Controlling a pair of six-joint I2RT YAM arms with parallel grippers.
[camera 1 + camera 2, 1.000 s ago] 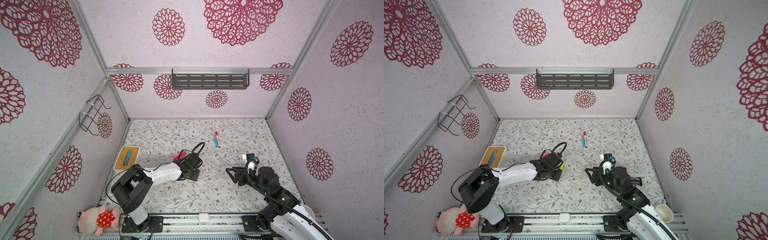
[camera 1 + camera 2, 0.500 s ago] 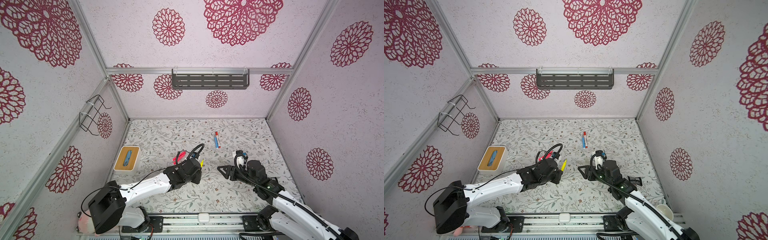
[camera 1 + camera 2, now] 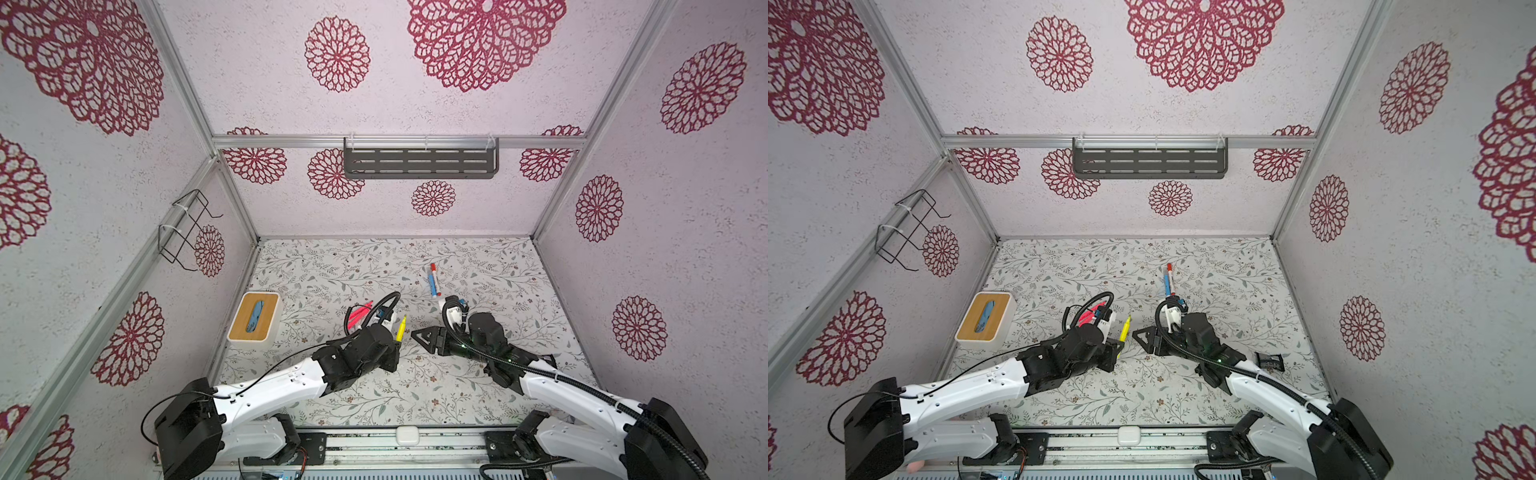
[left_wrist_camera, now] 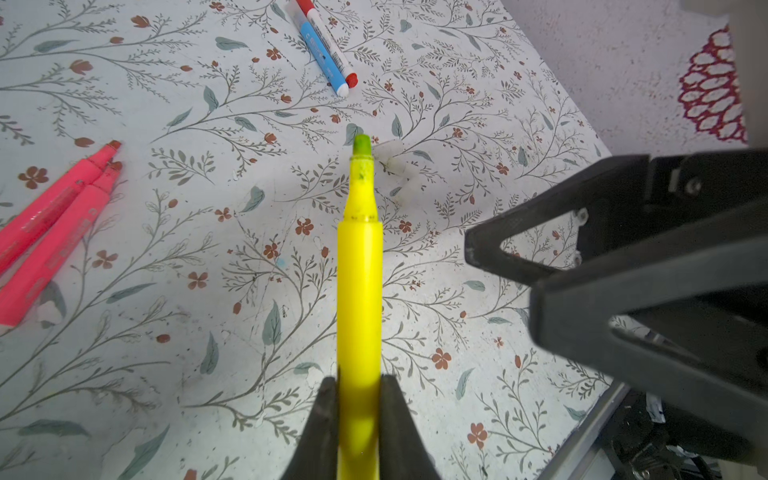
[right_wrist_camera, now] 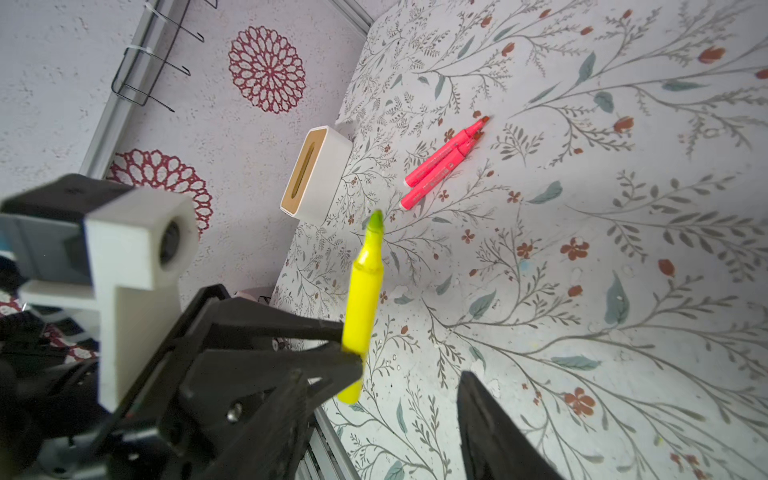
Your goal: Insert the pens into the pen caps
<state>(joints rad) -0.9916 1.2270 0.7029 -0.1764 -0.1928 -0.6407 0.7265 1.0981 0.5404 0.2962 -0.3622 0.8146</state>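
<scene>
My left gripper (image 3: 397, 344) (image 3: 1119, 347) (image 4: 359, 380) is shut on the barrel of an uncapped yellow pen (image 3: 402, 327) (image 3: 1125, 328) (image 4: 360, 270) (image 5: 363, 291), held above the table with its tip pointing toward the back wall. My right gripper (image 3: 415, 336) (image 3: 1138, 336) (image 4: 503, 278) faces it a short way to the right, open, nothing between its fingers (image 5: 494, 432). Two pink pens (image 3: 359, 311) (image 4: 54, 232) (image 5: 442, 160) lie side by side behind the left gripper. A blue pen (image 3: 434, 284) (image 4: 326, 58) and a white pen with red ends (image 4: 332, 45) lie farther back. Two translucent pen caps (image 4: 388, 151) rest on the table beyond the yellow tip.
A white box with a wooden lid (image 3: 253, 322) (image 5: 316, 174) stands at the left of the floral table (image 3: 415, 390). A wire rack (image 3: 187, 228) hangs on the left wall and a grey shelf (image 3: 419, 162) on the back wall. A small black object (image 3: 1271, 359) lies right of my right arm.
My right gripper has moved left, closing on the left gripper. My left arm has risen, and the yellow pen now stands in view between the two grippers.
</scene>
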